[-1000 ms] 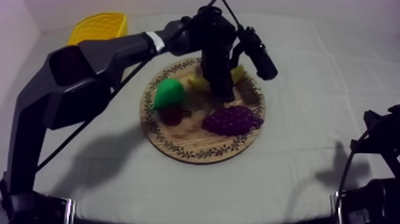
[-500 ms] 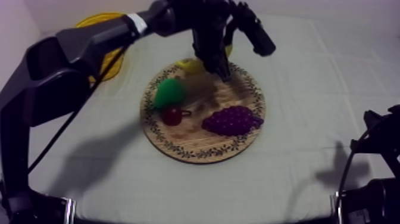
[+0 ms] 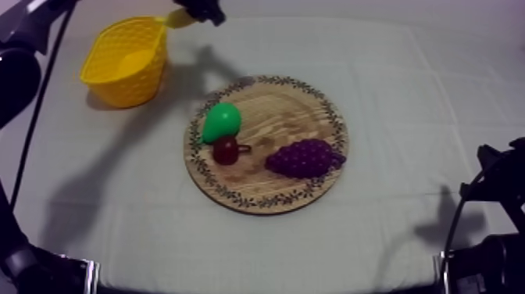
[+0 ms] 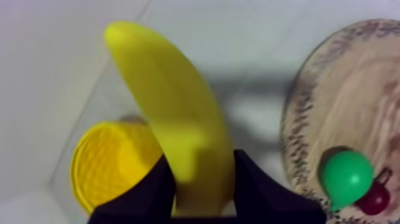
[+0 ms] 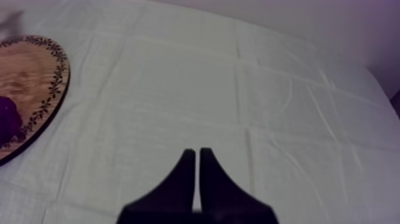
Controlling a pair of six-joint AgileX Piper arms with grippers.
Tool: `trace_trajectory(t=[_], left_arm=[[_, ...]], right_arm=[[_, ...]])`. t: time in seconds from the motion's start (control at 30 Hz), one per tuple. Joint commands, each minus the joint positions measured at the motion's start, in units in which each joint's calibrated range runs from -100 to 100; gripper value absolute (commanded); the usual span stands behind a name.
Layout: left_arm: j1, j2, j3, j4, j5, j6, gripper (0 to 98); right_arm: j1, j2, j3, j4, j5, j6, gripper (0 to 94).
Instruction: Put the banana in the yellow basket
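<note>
My left gripper (image 3: 200, 9) is shut on the yellow banana (image 3: 176, 19) and holds it in the air beside the far right rim of the yellow basket (image 3: 125, 59). In the left wrist view the banana (image 4: 172, 113) sticks out lengthwise between my black fingers (image 4: 158, 187), above the cloth between the basket (image 4: 110, 164) and the round wooden board (image 4: 363, 89). The board (image 3: 273, 117) carries a green pear (image 3: 221, 121), a small red fruit (image 3: 226, 151) and purple grapes (image 3: 305, 158). My right gripper (image 5: 196, 154) is shut on nothing, low over the cloth to the right of the board (image 5: 24, 77).
My right arm (image 3: 492, 203) rests at the table's near right edge. Bare cloth lies between the board and the basket and all along the right half of the table. The grapes (image 5: 7, 119) lie at the board's side nearest my right gripper.
My left gripper has lifted the banana off the board and carried it up and to the far left, beside the basket. The right arm has stayed still.
</note>
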Motion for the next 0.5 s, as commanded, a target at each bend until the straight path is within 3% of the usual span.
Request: trace_trajectory(t=[0.0, 0.47], left_arm=[[-3.69, -0.73, 3.57, 0.05, -1.10, 0.19, 35.8], [-11.63, 0.08, 16.56, 1.17, -9.54, 2.95, 36.7]], right_arm=[[0.03, -0.05, 0.05, 0.01, 0.01, 0.00, 0.4], [0.03, -0.05, 0.05, 0.01, 0.01, 0.00, 0.4]])
